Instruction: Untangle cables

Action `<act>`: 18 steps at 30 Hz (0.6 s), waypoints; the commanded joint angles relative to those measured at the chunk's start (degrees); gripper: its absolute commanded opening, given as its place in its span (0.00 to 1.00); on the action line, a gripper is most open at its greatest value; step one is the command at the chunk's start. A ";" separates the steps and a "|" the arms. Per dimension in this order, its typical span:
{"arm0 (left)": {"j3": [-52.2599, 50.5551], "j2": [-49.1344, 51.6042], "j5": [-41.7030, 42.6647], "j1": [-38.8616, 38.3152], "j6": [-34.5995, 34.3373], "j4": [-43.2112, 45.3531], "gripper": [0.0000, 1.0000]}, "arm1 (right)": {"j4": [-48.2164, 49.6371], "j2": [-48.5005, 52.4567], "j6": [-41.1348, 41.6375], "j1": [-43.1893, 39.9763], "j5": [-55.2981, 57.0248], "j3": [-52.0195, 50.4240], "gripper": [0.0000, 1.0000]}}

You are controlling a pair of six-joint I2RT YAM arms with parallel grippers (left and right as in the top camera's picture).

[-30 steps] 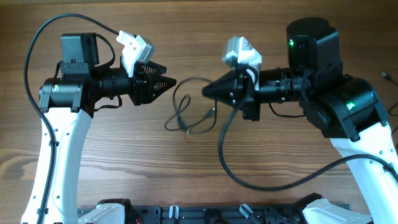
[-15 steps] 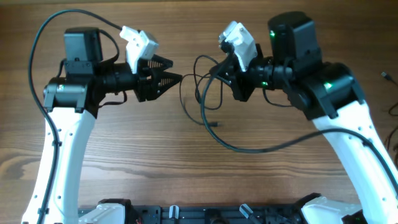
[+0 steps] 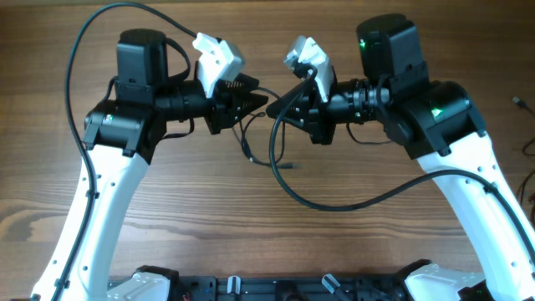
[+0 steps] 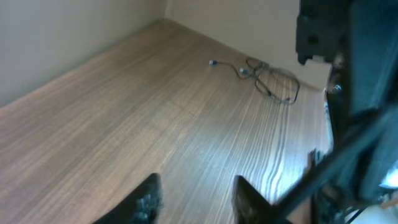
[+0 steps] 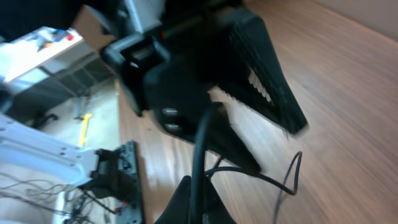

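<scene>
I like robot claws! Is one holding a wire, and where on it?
The right gripper pinches a thin cable mid-cord; the left gripper holds nothing.

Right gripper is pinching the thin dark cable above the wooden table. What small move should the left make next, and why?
Probably close the left gripper on the thin dark cable beside the right gripper: its jaws stand apart and empty, and the cable's loops hang slack below.

The tabletop (image 3: 167, 242) is brown wood with a streaky grain, smooth, with a soft sheen. The cables (image 4: 268, 78) look like thin, matt, dark rubbery cord. The arms (image 3: 92, 217) wear smooth, glossy white plastic shells and matt black housings. The left pincer (image 3: 259, 102) is matt black plastic, toothed along its inner face.
</scene>
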 commanded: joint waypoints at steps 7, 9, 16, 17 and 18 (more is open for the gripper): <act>-0.20 -0.17 -11.87 0.76 -2.47 0.66 0.04 | -2.29 -0.15 3.26 0.02 7.96 1.33 0.04; -0.20 -0.90 -15.98 2.10 -4.76 1.25 0.04 | -4.33 -0.15 3.17 0.02 11.63 1.33 0.04; -0.20 -7.04 -27.17 11.52 -9.84 1.81 0.04 | -8.90 -0.15 3.13 0.02 17.49 1.33 0.04; -0.20 -8.07 -27.56 12.94 -9.84 1.57 0.04 | -9.11 -0.15 3.10 0.02 17.53 1.33 0.04; -0.20 -9.14 -27.54 14.40 -9.81 1.36 0.04 | -9.29 -0.15 3.10 0.02 17.66 1.33 0.04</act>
